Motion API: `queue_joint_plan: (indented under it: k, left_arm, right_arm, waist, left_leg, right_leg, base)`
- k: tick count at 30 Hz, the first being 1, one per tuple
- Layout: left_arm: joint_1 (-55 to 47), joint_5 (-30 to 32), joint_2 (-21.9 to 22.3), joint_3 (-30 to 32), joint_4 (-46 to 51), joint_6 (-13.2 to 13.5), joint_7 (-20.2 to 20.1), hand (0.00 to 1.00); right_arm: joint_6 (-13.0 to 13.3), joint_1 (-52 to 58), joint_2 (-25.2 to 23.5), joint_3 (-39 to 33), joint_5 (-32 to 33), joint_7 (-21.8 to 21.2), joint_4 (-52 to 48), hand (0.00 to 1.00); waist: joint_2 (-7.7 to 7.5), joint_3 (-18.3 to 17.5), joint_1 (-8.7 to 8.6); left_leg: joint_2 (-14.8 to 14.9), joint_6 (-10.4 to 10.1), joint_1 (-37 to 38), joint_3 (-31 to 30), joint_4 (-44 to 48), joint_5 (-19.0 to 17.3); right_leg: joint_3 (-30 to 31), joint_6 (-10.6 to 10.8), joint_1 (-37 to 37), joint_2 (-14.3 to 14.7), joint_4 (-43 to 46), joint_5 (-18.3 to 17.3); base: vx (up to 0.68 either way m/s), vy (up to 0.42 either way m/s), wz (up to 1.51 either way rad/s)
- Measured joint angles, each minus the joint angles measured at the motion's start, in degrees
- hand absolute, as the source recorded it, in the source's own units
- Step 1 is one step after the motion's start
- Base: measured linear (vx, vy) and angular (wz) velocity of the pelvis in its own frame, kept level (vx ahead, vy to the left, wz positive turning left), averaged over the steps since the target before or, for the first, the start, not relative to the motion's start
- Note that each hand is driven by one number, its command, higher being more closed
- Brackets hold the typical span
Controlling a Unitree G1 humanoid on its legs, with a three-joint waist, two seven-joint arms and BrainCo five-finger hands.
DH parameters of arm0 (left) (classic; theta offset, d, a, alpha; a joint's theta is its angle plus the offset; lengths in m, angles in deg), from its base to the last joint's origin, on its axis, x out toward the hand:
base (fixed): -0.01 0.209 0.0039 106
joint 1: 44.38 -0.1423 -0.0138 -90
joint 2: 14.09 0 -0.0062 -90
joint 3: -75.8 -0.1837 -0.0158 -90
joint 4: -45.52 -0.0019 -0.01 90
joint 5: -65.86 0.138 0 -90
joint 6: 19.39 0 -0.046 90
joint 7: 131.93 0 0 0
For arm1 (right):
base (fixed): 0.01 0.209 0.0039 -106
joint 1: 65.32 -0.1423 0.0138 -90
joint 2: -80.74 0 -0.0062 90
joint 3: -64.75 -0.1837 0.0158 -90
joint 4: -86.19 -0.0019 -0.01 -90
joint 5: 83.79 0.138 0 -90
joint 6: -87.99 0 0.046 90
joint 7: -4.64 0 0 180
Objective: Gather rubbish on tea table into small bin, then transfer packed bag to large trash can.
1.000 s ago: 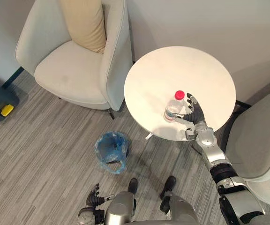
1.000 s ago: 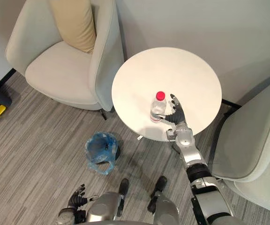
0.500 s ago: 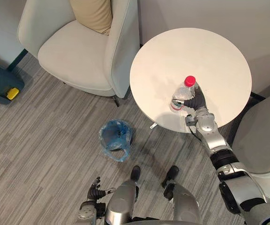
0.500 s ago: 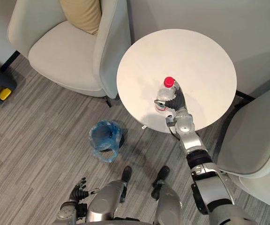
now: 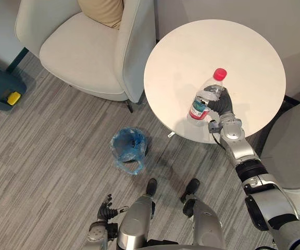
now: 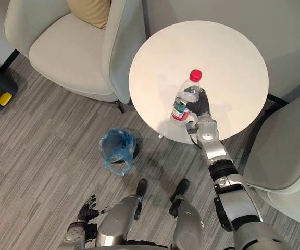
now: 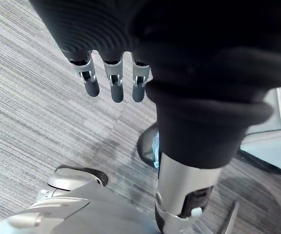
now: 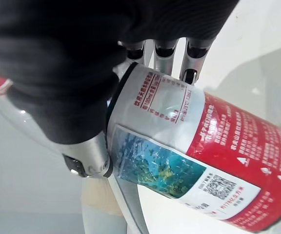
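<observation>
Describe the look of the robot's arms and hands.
The right arm is a chain of rounded silver-grey shells with black bands at the joints. The right hand and left hand wear dark ribbed covers over back and wrist; the left hand's fingers are silver with dark rounded tips.

**Our silver-grey arms and dark-covered hands**

We see our right arm (image 5: 236,148) built of smooth silver-grey shells, broken by black bands at the joints and ending in a boxy silver block at the wrist. The back of the right hand (image 5: 222,103) sits under a dark ribbed cover. On the left hand (image 7: 130,29) we note the same black ribbed cover, bulging in rounded folds. Its silver fingers (image 7: 112,90) have dark grey tips, and its silver thumb (image 7: 182,180) carries a small pale round stud.
</observation>
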Motion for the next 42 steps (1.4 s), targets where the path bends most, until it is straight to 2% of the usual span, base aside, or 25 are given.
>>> queue_joint_plan:
  k: [6, 10, 13, 17, 21, 24, 32, 36, 42]
  left_arm:
    - [0.05, 0.03, 0.09, -0.06, 1.46, -0.02, -0.01, 0.0]
    - [0.04, 0.14, 0.07, -0.14, 1.47, -0.07, -0.07, 0.0]
    - [-0.01, 0.37, 0.03, -0.14, 1.35, -0.14, -0.16, 0.0]
    - [-0.83, 2.07, -0.59, -0.19, 0.75, -0.3, -0.42, 0.0]
    - [-0.9, 2.17, -0.56, -0.34, 0.47, -0.4, -0.57, 0.0]
    - [-1.04, 2.18, -0.56, -0.38, -0.39, -0.45, -0.58, 0.0]
    - [-1.31, 2.26, -0.48, -0.6, -1.75, -0.5, -0.64, 0.0]
    - [-1.46, 2.28, -0.48, -0.6, -2.85, -0.5, -0.67, 0.0]
    - [-1.49, 2.32, -0.47, -0.59, -3.67, -0.45, -0.66, 0.0]
  right_arm:
    - [0.89, 6.11, -0.57, -0.77, -1.01, 0.22, -14.39, 1.0]
    - [1.36, 12.41, -2.98, -1.95, -2.9, -0.03, -22.23, 1.0]
    - [1.48, 18.06, -4.18, -2.14, -4.46, -0.19, -29.03, 1.0]
    - [1.91, 26.87, -7.19, -2.12, -6.52, -0.97, -36.63, 1.0]
    - [2.14, 33.14, -7.68, -2.11, -8.09, -2.84, -41.54, 1.0]
    - [3.06, 35.96, -8.49, -1.82, -9.13, -3.87, -42.49, 1.0]
    - [3.19, 43.01, -9.05, -1.13, -13.87, -6.73, -45.08, 1.0]
    - [3.18, 45.51, -9.06, 0.75, -14.98, -7.74, -45.83, 1.0]
    - [3.18, 48.24, -8.98, 1.38, -17.2, -7.83, -46.52, 1.0]
  waist:
    - [-0.01, -0.01, -0.12]
    - [-0.14, -0.09, -0.3]
    - [-0.23, -0.26, -1.07]
    - [-1.59, -3.92, -1.72]
    - [-2.31, -7.37, -2.0]
    - [-2.55, -8.67, -3.05]
    - [-3.15, -11.66, -3.55]
    - [-3.14, -12.63, -4.63]
    - [-3.07, -13.3, -4.64]
  left_leg:
    - [0.09, 0.01, 0.87, 0.38, -0.4, -0.01]
    - [0.37, 0.05, 2.71, 1.11, -1.23, -0.04]
    - [0.73, 0.17, 4.05, 1.64, -2.76, -0.13]
    - [1.68, 0.11, 6.42, 2.57, -4.62, -0.1]
    - [2.16, 0.09, 9.28, 3.28, -6.25, -0.1]
    - [2.24, 0.07, 10.66, 3.7, -6.8, -0.11]
    - [2.28, -0.21, 12.94, 6.09, -8.11, -0.49]
    - [2.58, -0.48, 13.82, 7.12, -8.08, -0.93]
    - [2.89, -0.42, 14.68, 8.45, -8.4, -1.04]
  right_leg:
    - [0.39, 0.0, 0.52, 0.13, -0.15, 0.0]
    - [1.19, 0.01, 1.8, 0.65, -0.57, 0.0]
    - [1.44, 0.24, 3.49, 1.22, -2.32, 0.21]
    - [2.1, 0.26, 5.48, 2.78, -5.33, 0.92]
    - [2.81, 0.52, 7.53, 3.59, -7.05, 1.12]
    - [2.81, 0.82, 9.51, 4.04, -9.27, 1.92]
    - [4.91, 1.14, 13.84, 5.56, -16.82, 5.75]
    - [5.68, 1.26, 14.35, 5.88, -16.88, 5.65]
    - [6.96, 1.18, 14.44, 6.29, -17.03, 5.72]
  base:
    - [0.0, -0.002, -0.02]
    - [-0.01, -0.016, -0.1]
    - [-0.02, -0.017, -0.1]
    - [0.07, -0.026, -0.15]
    - [0.12, -0.01, -0.1]
    - [0.06, 0.005, -0.05]
    - [-0.01, 0.018, -0.14]
    - [-0.03, 0.009, -0.12]
    - [-0.02, 0.011, -0.13]
